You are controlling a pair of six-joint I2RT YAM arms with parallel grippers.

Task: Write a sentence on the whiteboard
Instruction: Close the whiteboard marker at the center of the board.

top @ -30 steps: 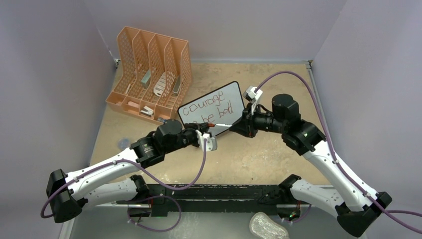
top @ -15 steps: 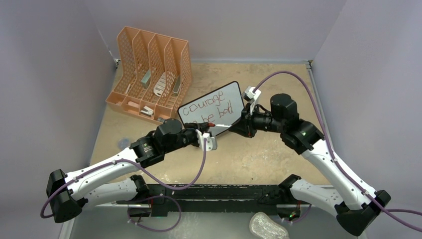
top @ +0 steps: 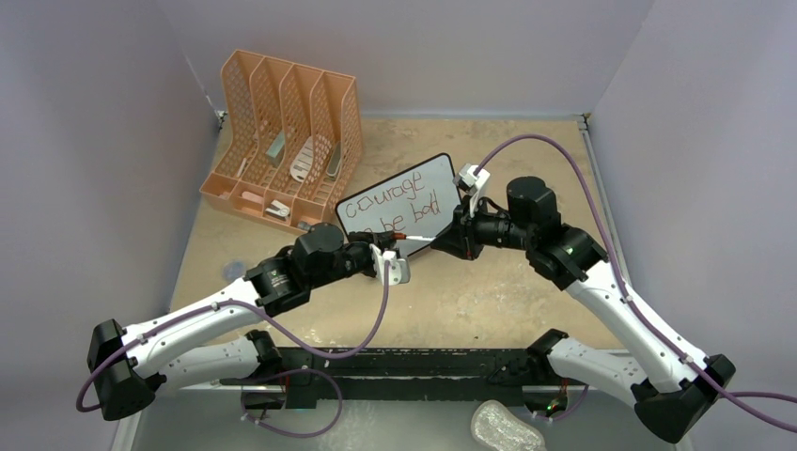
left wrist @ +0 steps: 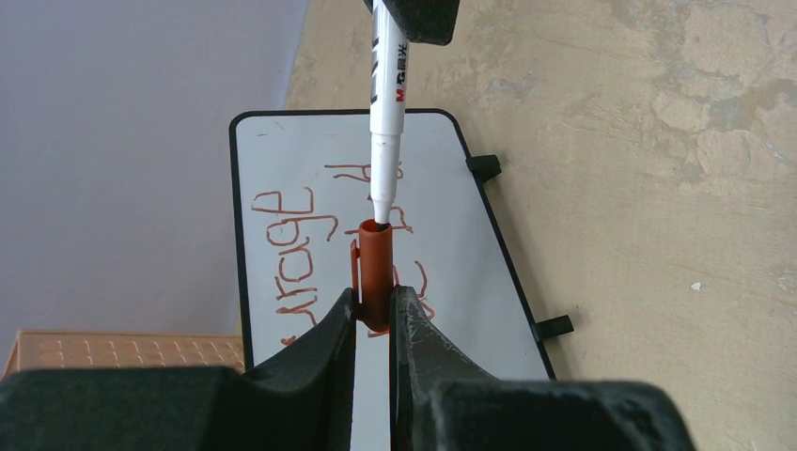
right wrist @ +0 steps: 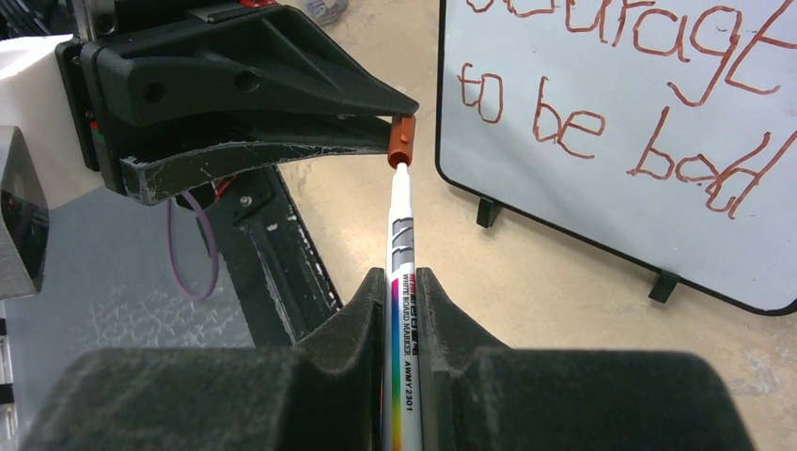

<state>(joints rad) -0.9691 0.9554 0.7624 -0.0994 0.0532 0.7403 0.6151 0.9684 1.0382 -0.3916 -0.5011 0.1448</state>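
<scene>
The whiteboard (top: 446,174) stands tilted at mid-table on its small black feet. On it, the sentence (top: 390,197) reads "courage to be bold" in red-brown strokes over two lines. Just in front of the board, my left gripper (top: 390,239) is shut on an orange-red marker cap (left wrist: 376,258). My right gripper (top: 442,237) faces it, shut on a white whiteboard marker (right wrist: 400,235). The marker's tip sits at the open mouth of the cap (right wrist: 402,141). In the left wrist view the marker (left wrist: 387,103) comes down from the top, over the board (left wrist: 451,282).
An orange perforated file organizer (top: 282,141) with a few items in its slots stands at the back left, close to the board. A black rail (top: 404,366) runs along the near edge, with a clear crinkled plastic piece (top: 507,427) below it. Grey walls enclose the table.
My right gripper has barely moved; the marker's tip was already at the cap's mouth. The left arm and the board have stayed put.
</scene>
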